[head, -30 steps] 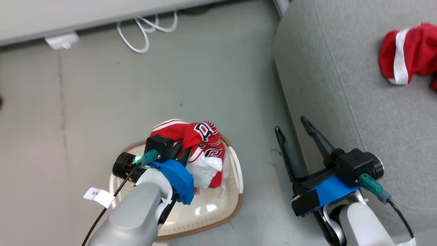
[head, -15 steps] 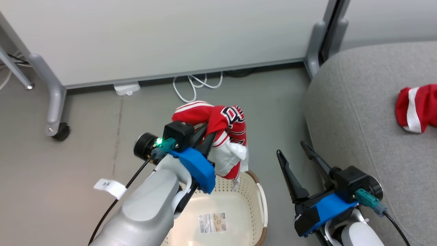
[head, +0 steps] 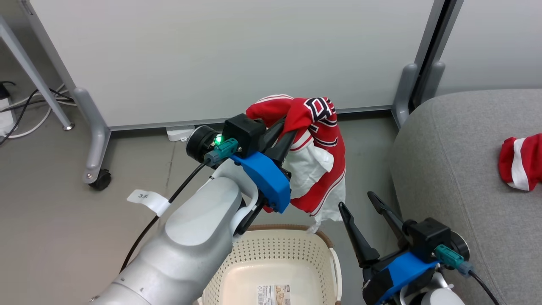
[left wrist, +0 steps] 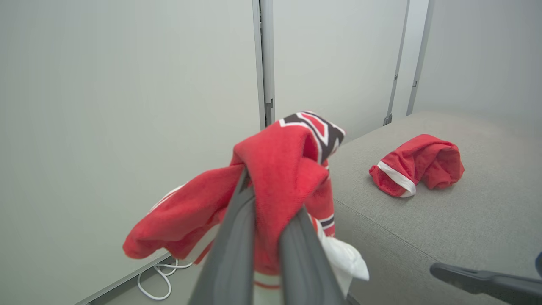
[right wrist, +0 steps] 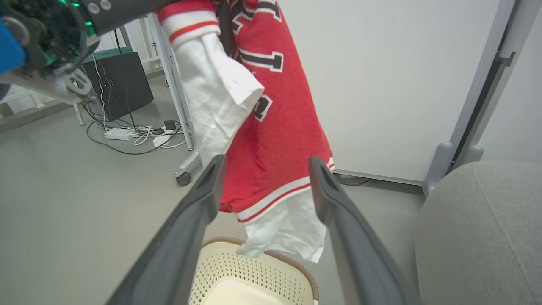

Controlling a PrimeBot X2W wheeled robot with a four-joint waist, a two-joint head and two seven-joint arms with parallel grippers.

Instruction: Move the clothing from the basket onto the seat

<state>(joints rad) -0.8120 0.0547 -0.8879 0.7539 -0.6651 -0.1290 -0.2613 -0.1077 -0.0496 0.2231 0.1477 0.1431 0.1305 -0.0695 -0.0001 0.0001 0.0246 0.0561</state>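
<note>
Red, white-striped clothing [head: 315,148]; cream basket [head: 271,258]; grey seat [head: 465,169]

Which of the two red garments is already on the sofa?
The plain white-striped garment, lying on the grey sofa. The navy-trimmed garment hangs from the shut left gripper above the basket.

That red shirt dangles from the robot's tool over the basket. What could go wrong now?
The left tool pinches only a fold of the red garment, so it might slip out. Its white hem hangs near the rim of the basket and the open right tool, between it and the sofa, and could snag there.
</note>
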